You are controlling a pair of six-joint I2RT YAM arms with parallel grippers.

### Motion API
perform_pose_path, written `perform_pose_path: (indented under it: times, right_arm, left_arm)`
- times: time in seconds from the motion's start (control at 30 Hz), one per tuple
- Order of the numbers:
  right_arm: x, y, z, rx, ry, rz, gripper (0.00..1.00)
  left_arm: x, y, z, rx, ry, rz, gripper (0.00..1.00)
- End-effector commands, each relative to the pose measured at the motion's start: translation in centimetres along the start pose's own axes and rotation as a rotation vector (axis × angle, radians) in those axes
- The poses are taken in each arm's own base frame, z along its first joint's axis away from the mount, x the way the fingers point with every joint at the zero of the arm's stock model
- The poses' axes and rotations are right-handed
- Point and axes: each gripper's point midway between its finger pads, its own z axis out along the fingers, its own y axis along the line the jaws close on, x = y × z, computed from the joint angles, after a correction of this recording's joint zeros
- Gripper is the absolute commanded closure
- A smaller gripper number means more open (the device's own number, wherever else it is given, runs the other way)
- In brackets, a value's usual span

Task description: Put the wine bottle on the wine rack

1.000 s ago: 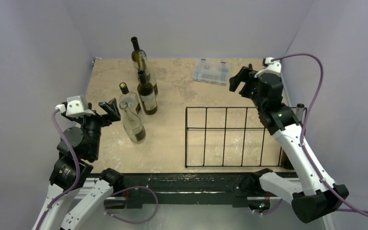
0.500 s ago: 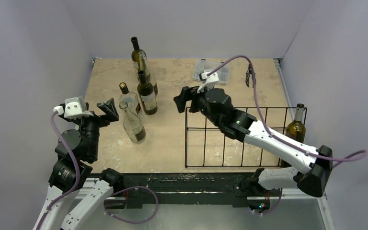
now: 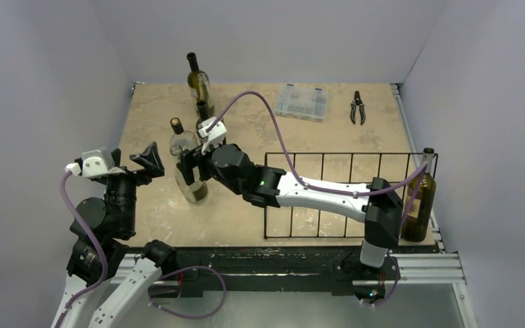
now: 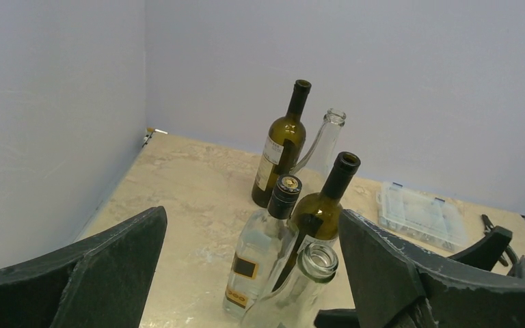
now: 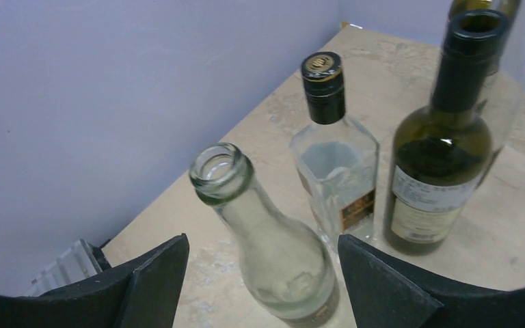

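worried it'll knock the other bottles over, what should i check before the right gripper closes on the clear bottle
1. right gripper open: ok.
2. clear bottle between its fingers: not yet, still ahead of them in the right wrist view.
3. clear bottle upright: ok.
4. square black-capped bottle and dark green bottle clear of the fingers: cannot tell, they stand close behind.
5. left gripper open, off to the left of the cluster: ok.
6. wine rack slots free: cannot tell, the right arm lies across it.
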Motion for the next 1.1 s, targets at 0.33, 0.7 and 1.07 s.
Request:
perform_pose_path:
  times: [0.33, 0.7, 1.07]
  right_arm:
    - [-3.5, 2.9, 2.2, -0.040, -0.119, 0.048, 0.27]
    - [-1.1, 3.8, 4.4, -0.036, -0.055, 0.016, 0.33]
    - [0.9, 4.7, 5.8, -0.059, -0.005, 0.016, 0.52]
  left_arm:
    - [-0.9, -0.2, 0.2, 0.002, -0.030, -0.006, 0.03]
    - [-1.0, 0.0, 0.1, -0.005, -0.030, -0.008, 0.03]
    - [-1.0, -0.2, 0.1, 0.002, -0.032, -0.014, 0.03]
